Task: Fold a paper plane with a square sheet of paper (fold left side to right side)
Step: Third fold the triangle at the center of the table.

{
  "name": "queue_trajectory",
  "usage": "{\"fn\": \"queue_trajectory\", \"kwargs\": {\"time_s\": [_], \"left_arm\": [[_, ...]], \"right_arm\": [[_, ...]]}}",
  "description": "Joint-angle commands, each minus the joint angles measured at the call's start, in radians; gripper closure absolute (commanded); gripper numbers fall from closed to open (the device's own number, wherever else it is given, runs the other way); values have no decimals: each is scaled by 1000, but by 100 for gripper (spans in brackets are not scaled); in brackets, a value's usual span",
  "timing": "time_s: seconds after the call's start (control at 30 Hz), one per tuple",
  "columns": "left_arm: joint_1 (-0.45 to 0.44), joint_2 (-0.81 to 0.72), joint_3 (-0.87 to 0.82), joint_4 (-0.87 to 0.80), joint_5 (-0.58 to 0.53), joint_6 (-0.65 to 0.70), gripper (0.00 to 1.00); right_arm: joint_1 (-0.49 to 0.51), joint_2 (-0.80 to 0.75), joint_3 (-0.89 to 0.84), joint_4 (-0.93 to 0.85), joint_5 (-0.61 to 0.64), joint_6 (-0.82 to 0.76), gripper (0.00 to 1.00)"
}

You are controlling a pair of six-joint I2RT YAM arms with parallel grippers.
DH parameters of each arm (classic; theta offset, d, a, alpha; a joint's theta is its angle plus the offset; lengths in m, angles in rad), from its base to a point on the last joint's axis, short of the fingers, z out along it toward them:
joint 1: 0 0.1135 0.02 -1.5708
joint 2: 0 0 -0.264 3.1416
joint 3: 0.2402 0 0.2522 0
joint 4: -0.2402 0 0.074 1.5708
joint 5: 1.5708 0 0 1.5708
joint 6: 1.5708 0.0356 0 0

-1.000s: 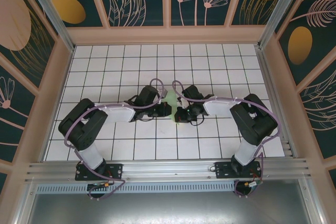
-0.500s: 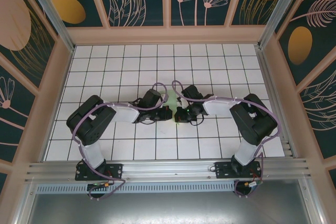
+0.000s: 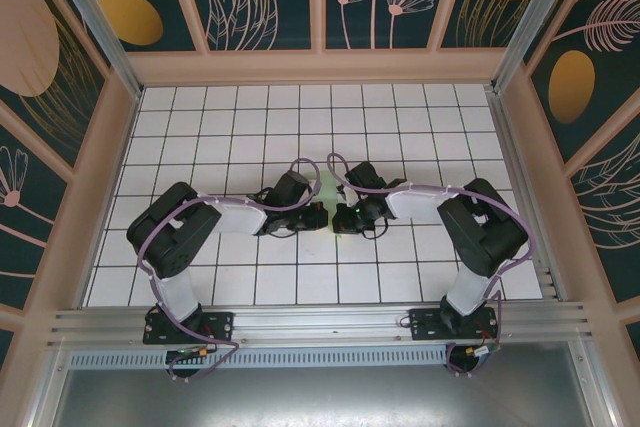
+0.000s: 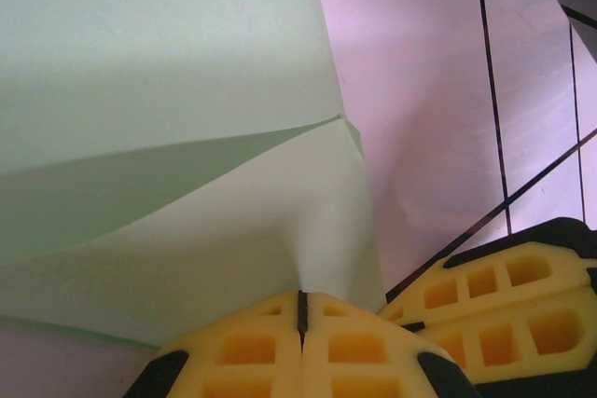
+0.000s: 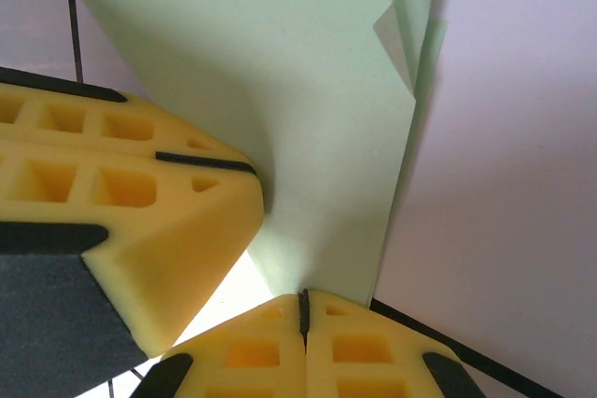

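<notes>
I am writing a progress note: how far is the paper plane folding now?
Done: the paper has several folds, layers overlapping. In hand: left tool and right tool are both shut on its edge, close together. Left: it does not yet look like a pointed plane; more folds seem needed.

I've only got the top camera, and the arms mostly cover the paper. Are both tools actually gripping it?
Observer: On the left wrist camera, the left tool is shut on the paper's near edge.
Operator: And the right one?
Observer: The right tool is shut on the paper too, with the left tool close beside it.
Operator: Is the sheet lying flat?
Observer: No, it's folded, with overlapping layers and a crease across it.
</notes>
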Motion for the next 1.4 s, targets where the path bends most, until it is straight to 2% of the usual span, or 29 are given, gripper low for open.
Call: {"fn": "queue_trajectory", "kwargs": {"time_s": [0.0,0.5,0.97,1.1,1.2,1.23,1.37], "left_arm": [[57,-4,-12,-110,-169,10,94],[190,-10,-18,-128,-220,80,93],[244,-15,2,-164,-239,118,92],[247,-53,6,-162,-218,124,88],[247,-139,-5,-157,-193,126,80],[248,-171,-11,-155,-181,122,76],[248,-286,-46,-145,-136,83,65]], "right_arm": [[-6,60,-41,-166,165,-25,100],[-5,35,-78,-163,153,-23,100],[-5,11,-90,-156,146,-29,100],[-6,-5,-79,-130,136,-26,100],[-6,-32,-54,-83,109,-26,100],[-8,-47,-45,-63,98,-26,99],[-13,-117,1,-23,103,-47,78]]}}
